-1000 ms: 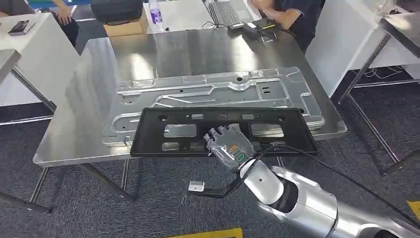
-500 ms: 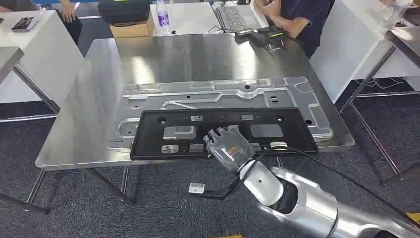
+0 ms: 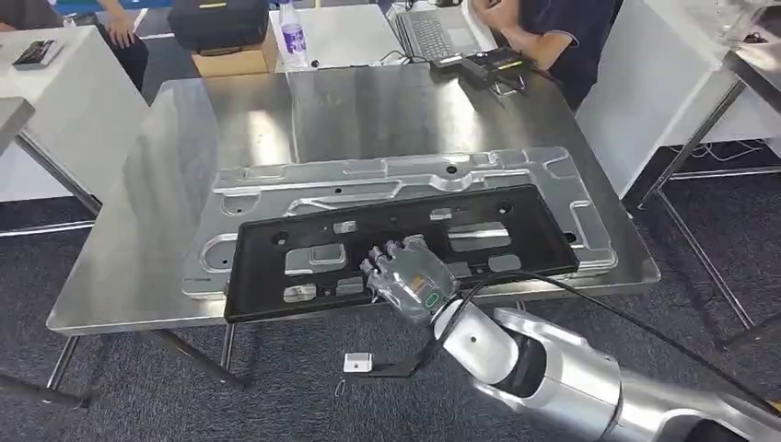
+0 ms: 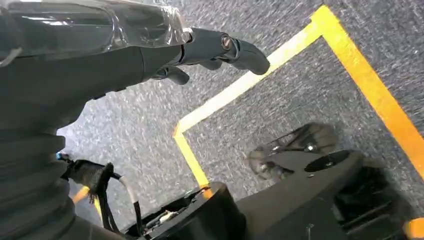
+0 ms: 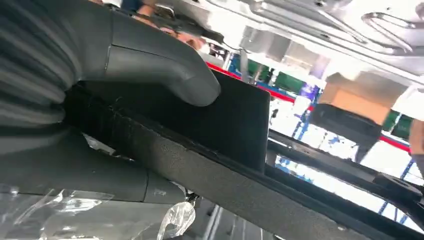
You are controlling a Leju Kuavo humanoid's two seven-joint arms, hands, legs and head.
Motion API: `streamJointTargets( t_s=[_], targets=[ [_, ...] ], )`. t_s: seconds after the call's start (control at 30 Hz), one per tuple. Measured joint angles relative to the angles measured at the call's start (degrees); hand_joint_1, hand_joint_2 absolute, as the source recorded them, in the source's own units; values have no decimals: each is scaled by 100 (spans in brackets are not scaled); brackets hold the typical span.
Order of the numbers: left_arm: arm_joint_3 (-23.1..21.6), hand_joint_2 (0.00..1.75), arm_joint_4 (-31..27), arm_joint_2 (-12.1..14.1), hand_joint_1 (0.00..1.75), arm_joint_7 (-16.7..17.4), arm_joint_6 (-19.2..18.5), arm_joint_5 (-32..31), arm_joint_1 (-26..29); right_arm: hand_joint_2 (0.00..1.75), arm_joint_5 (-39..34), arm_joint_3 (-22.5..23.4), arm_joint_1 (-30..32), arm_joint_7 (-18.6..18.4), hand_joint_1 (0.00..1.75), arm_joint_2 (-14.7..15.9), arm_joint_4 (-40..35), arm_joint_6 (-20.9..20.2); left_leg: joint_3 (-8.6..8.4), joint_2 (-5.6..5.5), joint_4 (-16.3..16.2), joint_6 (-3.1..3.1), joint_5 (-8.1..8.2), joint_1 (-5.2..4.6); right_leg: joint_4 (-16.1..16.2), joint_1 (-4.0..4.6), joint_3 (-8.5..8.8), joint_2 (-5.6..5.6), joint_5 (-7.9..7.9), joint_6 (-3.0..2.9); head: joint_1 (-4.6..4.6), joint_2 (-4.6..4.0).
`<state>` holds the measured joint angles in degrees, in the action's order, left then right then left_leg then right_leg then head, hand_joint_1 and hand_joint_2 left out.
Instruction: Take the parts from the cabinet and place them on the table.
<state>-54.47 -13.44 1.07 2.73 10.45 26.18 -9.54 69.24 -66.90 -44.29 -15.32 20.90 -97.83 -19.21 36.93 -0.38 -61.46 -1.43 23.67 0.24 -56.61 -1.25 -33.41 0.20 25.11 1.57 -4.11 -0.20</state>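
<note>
Black panel (image 3: 396,249) is held crosswise above the counter (image 3: 147,212), over a metal plate (image 3: 553,184), near edge overhanging; the right robot hand (image 3: 405,276) grips that edge at mid-length.

Bright overhead glare on the steel table (image 3: 166,184) (wrist views blurred).
</note>
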Motion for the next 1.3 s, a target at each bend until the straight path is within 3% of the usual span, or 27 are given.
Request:
streamJointTargets(
  t_s=[0.03, 0.07, 0.17, 0.23, 0.27, 0.33, 0.37, 0.4, 0.43, 0.47, 0.53, 0.57, 0.67, 0.73, 0.77, 0.83, 0.87, 0.9, 0.93, 0.97, 1.03, 1.07, 1.1, 1.17, 1.23, 1.27, 1.3],
  targets=[
    [0, 175, 0, -2, 0, 0, 0, 0, 6, 175, 0, -9, -33, 7, 175, -9, 0, 0, -145, 12, 419, -14, -164, 5, 10, -1, 24, 4, 25, 22, 0, 0],
    [0, 175, 0, -6, 0, 0, 0, 2, -3, 175, -4, -26, -80, 9, 175, -11, 0, -4, -209, 5, 515, -30, -73, -51, -4, 33, 20, 18, 46, 57, -2, 0],
    [0, 175, 0, -9, 0, 0, 4, 9, 15, 175, -39, -87, -109, 28, 175, -13, 0, -57, -227, -18, 510, -114, -41, -80, 57, 5, 46, 16, 51, 138, 4, 2],
    [0, 175, -2, -15, 0, 0, 13, 11, 20, 175, -57, -94, -116, 31, 175, -9, 2, -61, -341, -29, 601, -194, -66, -29, -59, 1, 63, 3, 148, 193, 4, 0],
    [0, 175, 0, -11, 0, 0, 18, 15, 13, 175, -59, -96, -142, 31, 175, -9, 2, -61, -369, -21, 608, -253, -43, -28, -367, 15, -79, 4, 306, 182, 13, 2],
    [2, 175, 0, -17, 0, 0, 29, 18, 3, 175, -63, -118, -143, 26, 175, -9, 7, -66, -419, -22, 608, -314, -3, -53, -1324, 21, -596, 6, 664, 183, 15, 0],
    [2, 175, 0, -17, 0, 0, 29, 17, 6, 175, -72, -147, -137, 26, 175, -9, 9, -66, -440, -24, 606, -334, 20, -65, -1709, 22, -834, 5, 758, 188, 15, 2],
    [0, 175, 0, -20, 0, 0, 24, 17, 19, 175, -81, -162, -112, 24, 175, -7, 13, -63, -470, -31, 606, -338, 42, -75, -1858, 22, -980, 5, 711, 181, 15, 0],
    [0, 175, 0, -22, 0, 0, 24, 15, 29, 175, -90, -162, -98, 13, 175, -4, 13, -63, -503, -42, 606, -334, 70, -80, -1701, 25, -964, 5, 533, 172, 15, 0],
    [0, 175, 0, -22, 0, 0, 24, 15, 35, 175, -96, -162, -100, -4, 175, -4, 13, -68, -549, -56, 603, -326, 102, -85, -1285, 27, -805, 5, 248, 151, 15, 0],
    [2, 175, 0, -22, 0, 0, 24, 15, 28, 175, -138, -162, -110, -44, 175, -4, 13, -101, -646, -69, 601, -302, 180, -90, -202, 48, -324, 5, -312, 84, 17, 0],
    [2, 175, 0, -26, 0, 0, 24, 15, 20, 175, -146, -162, -111, -59, 175, -2, 15, -109, -640, -74, 584, -264, 222, -136, 9, 93, -201, 7, -244, 63, 13, 0],
    [0, 175, 0, -30, 0, 0, 29, 17, 9, 175, -197, -160, -116, -111, 175, 15, 15, -129, -639, -70, 625, -197, 248, -94, 59, 107, -215, 9, -219, 22, 15, 0],
    [0, 175, 0, -19, 0, 2, 35, 17, 7, 175, -212, -142, -116, -146, 175, 28, 13, -133, -635, -61, 596, -151, 323, -99, 151, 35, -146, 4, -239, -8, 17, 2],
    [0, 175, 0, -22, 0, 0, 35, 17, 4, 175, -216, -138, -117, -170, 175, 39, 13, -133, -553, -54, 367, -103, 448, -102, 171, 23, -113, -1, -223, -32, -4, 0],
    [2, 175, 0, -20, 0, 2, 37, 28, -2, 175, -265, -131, -112, -208, 175, 48, 13, -149, -18, -53, -633, -25, 842, -28, 170, 22, -90, -1, -196, -56, -13, 2],
    [2, 175, 0, -20, 0, 0, 42, 33, 9, 175, -269, -131, -88, -227, 175, 59, 13, -173, 241, -51, -1065, 6, 954, -2, 169, 20, -78, -1, -175, -53, -13, 0],
    [2, 175, 0, -20, 0, 0, 48, 43, 27, 175, -271, -129, -60, -249, 175, 81, 13, -190, 420, -44, -1300, 35, 945, 22, 167, 10, -63, 2, -154, -42, -13, 2],
    [2, 175, 0, -20, 0, 0, 55, 50, 22, 175, -278, -129, -32, -264, 175, 105, 13, -197, 461, -36, -1234, 71, 795, 47, 167, -4, -33, 4, -133, -22, -13, 0],
    [2, 175, 0, -17, 0, 0, 55, 46, 11, 175, -282, -129, -16, -278, 175, 138, 13, -203, 365, -20, -900, 107, 521, 73, 167, -24, 8, 5, -104, 6, -13, 2],
    [2, 175, 0, -11, 0, 2, 57, 42, 39, 175, -299, -111, -12, -313, 175, 173, 13, -221, -97, 14, 246, 165, -143, 134, 167, -72, 132, 15, -27, 79, -13, 0],
    [2, 175, 0, -13, 0, 2, 57, 42, 52, 175, -306, -87, -11, -319, 175, 201, 13, -232, -225, 3, 487, 189, -154, 136, 174, -55, 156, 22, 5, 131, -15, 0],
    [2, 175, 0, -11, 0, 2, 57, 42, 48, 175, -308, -70, -17, -337, 175, 234, 9, -238, -296, -2, 614, 124, -89, 79, 152, -43, 142, 37, 25, 165, -28, 0],
    [2, 175, 0, -4, 0, 2, 57, 42, 59, 175, -315, -55, 9, -347, 175, 284, 9, -262, -259, -2, 560, 15, -50, 58, 189, -35, 154, 36, 24, 223, -9, 2],
    [2, 175, 0, 9, 0, 2, 57, 42, 68, 175, -315, -44, 27, -356, 175, 325, 4, -271, -314, -7, 609, -97, -65, 78, 187, -88, 177, 25, 87, 302, 2, 2],
    [2, 175, 0, 9, 0, 0, 57, 42, 60, 175, -317, -28, 27, -356, 175, 356, 4, -273, -343, -9, 611, -129, -46, 63, -9, -81, 118, 3, 174, 293, 9, 0],
    [4, 175, 0, 9, 0, 0, 57, 42, 53, 175, -315, -6, 28, -361, 175, 378, 4, -275, -363, -7, 611, -175, -25, 52, -399, -63, -74, 3, 347, 277, 13, 2]
  ],
)
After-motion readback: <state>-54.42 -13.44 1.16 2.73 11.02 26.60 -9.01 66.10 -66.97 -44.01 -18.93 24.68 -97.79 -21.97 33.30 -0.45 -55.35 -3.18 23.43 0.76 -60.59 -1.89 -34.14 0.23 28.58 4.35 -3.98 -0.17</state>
